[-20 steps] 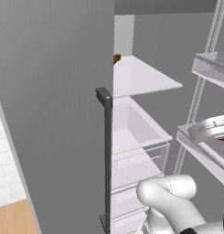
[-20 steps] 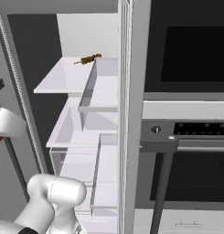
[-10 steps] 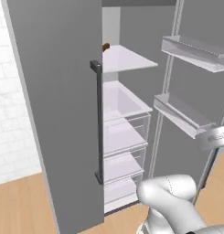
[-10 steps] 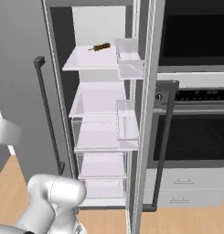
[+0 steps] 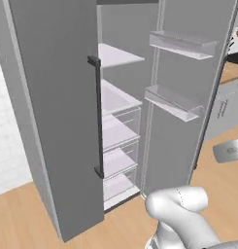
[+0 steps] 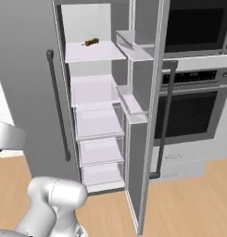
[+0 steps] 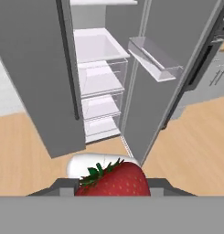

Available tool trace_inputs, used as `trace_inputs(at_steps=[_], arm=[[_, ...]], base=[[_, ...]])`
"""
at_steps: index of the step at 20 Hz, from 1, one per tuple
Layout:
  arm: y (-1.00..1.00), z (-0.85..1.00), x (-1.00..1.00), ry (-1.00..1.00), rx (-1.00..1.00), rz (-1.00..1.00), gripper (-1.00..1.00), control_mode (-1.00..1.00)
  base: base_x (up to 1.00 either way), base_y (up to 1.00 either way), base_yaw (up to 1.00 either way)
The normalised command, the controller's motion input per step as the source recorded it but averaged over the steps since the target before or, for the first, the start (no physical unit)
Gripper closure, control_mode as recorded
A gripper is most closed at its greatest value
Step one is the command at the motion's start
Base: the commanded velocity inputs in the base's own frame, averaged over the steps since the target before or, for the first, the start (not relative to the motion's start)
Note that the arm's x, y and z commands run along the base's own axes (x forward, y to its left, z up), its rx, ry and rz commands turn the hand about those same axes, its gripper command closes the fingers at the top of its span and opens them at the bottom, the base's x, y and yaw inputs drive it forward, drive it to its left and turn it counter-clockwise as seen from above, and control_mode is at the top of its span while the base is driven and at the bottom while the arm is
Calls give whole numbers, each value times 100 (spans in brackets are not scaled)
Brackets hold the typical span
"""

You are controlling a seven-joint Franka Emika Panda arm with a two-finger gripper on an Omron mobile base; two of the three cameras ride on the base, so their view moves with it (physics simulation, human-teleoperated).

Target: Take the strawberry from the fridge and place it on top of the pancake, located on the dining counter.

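Gripping the bright red, green-leafed strawberry (image 7: 114, 180), the pincer (image 7: 112, 187) faces the open fridge (image 7: 104, 82).

- The strawberry (image 7: 114, 179): bright red with green leaves, close at the bottom of the hand view, well apart from the fridge.
- The fridge (image 6: 31, 69): tall, grey, right door open, white shelves and clear drawers showing.

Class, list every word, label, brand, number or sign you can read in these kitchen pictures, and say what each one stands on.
None can be read.
The fridge doors and shelves are blank.
The wall oven panel has small pale marks, too blurred to read.
The strawberry at the hand bears no label.
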Motion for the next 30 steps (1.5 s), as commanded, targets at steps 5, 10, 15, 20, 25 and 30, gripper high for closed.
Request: trace_inputs(at_steps=[5,10,15,20,25,30], arm=[[0,0,0,0,0,0,100,100],[0,0,0,0,0,0,100,100],[0,0,0,0,0,0,100,100],[0,0,0,0,0,0,100,100],[0,0,0,0,0,0,100,100],[0,0,0,0,0,0,100,100]], base=[[-21,19,-62],[-12,2,-67],[-3,0,-66],[0,-3,-61],[42,-64,-32],[63,-100,-6]])
